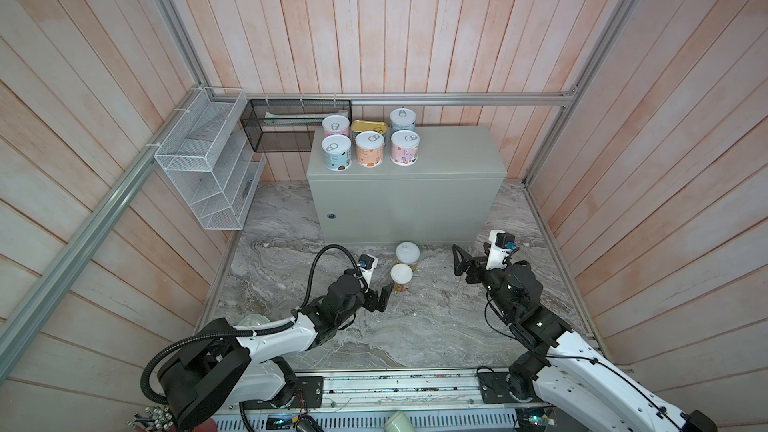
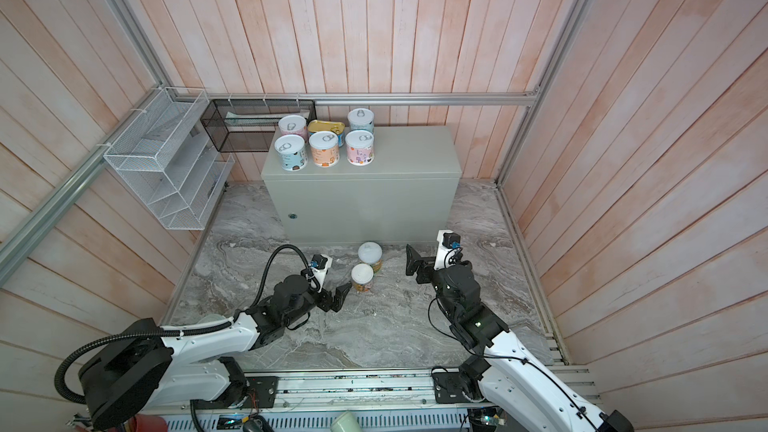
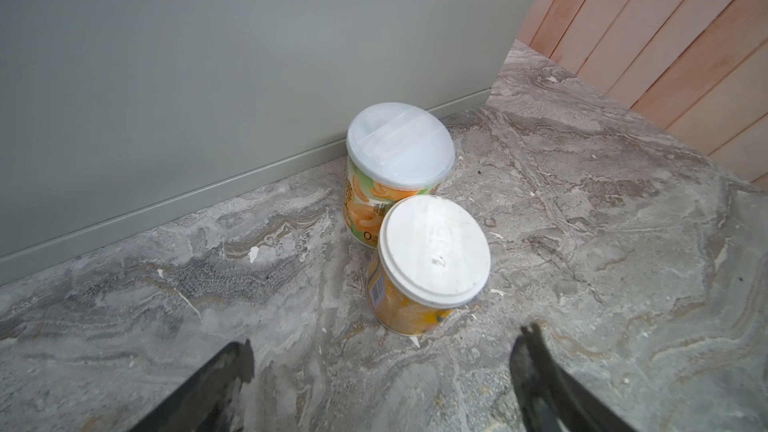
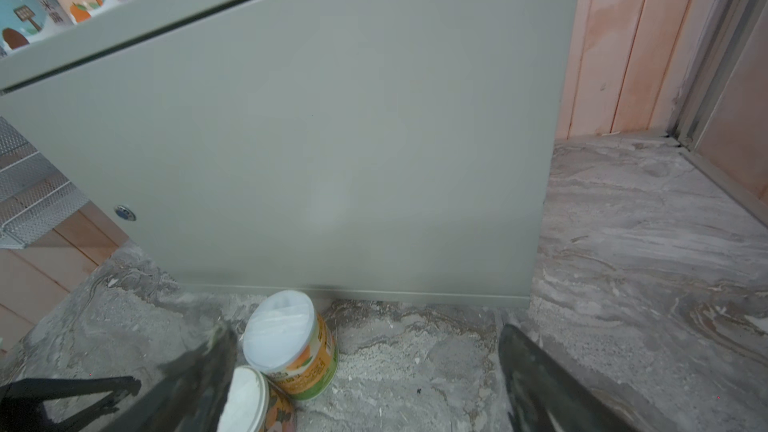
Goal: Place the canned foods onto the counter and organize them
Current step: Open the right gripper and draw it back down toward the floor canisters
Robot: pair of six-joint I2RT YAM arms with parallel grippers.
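Left arm reaches low over the marble floor (image 1: 415, 326). The left gripper (image 1: 384, 296) is spread wide and empty, just beside the nearer white-lidded can (image 1: 401, 277). The right gripper (image 1: 458, 261) is spread and empty too, apart from the farther white-lidded can (image 1: 407, 253). I see both cans upright at the foot of the counter (image 1: 407, 193). Pastel cans (image 1: 369, 149) and the gold tin (image 1: 360, 126) sit on top.

The counter (image 1: 457, 155) top is bare on the right; cans (image 1: 369, 150) crowd its left end.
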